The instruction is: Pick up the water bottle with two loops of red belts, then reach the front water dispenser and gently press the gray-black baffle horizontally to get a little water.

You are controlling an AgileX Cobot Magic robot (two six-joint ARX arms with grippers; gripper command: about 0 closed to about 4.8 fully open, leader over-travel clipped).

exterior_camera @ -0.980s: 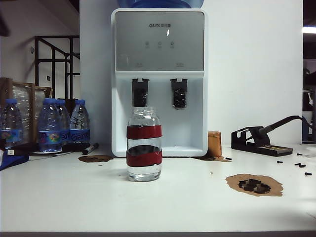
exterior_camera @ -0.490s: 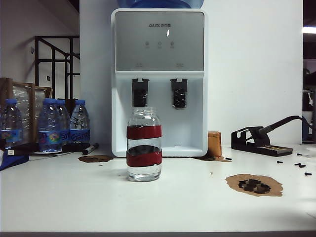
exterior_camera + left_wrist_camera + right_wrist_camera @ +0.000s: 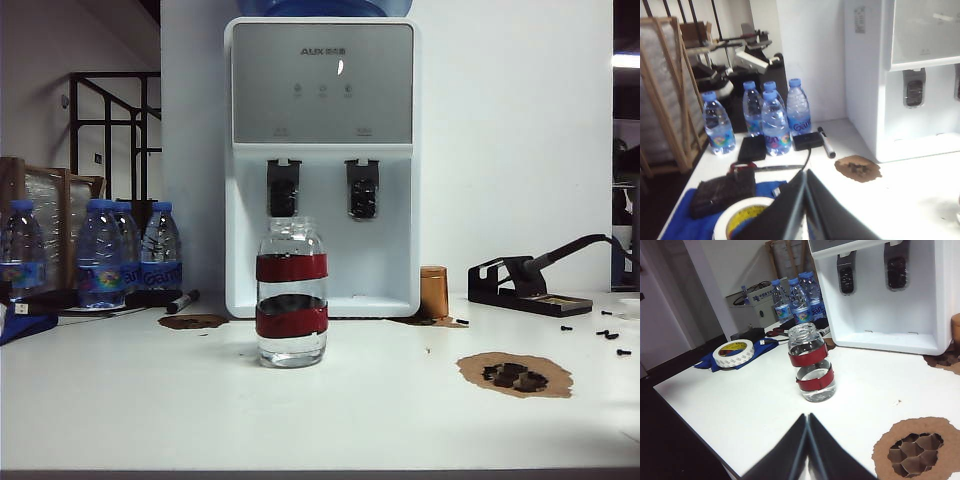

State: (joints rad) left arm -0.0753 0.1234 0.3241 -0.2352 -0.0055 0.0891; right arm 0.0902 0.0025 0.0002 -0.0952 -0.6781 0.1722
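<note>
I see the water bottle [image 3: 291, 292] standing upright on the white surface [image 3: 150, 400], just in front of the water dispenser [image 3: 322, 160] and below its gray-black baffle [image 3: 283, 189]. My left claw [image 3: 805, 200] is pressed together, empty, in the air short of the roll of tape [image 3: 742, 220]. My right claw [image 3: 807, 440] is also together, short of the bottle.

Blue-capped plastic bottles [image 3: 100, 255] cluster at the far left on the white table [image 3: 200, 410], a black marker [image 3: 182, 300] lying just to their right. A roll of tape [image 3: 734, 352] sits on a blue cloth [image 3: 752, 354]. On the right stand a copper-coloured cup [image 3: 433, 291] and a black soldering stand [image 3: 520, 285], with a brown patch [image 3: 515, 374] nearer.
</note>
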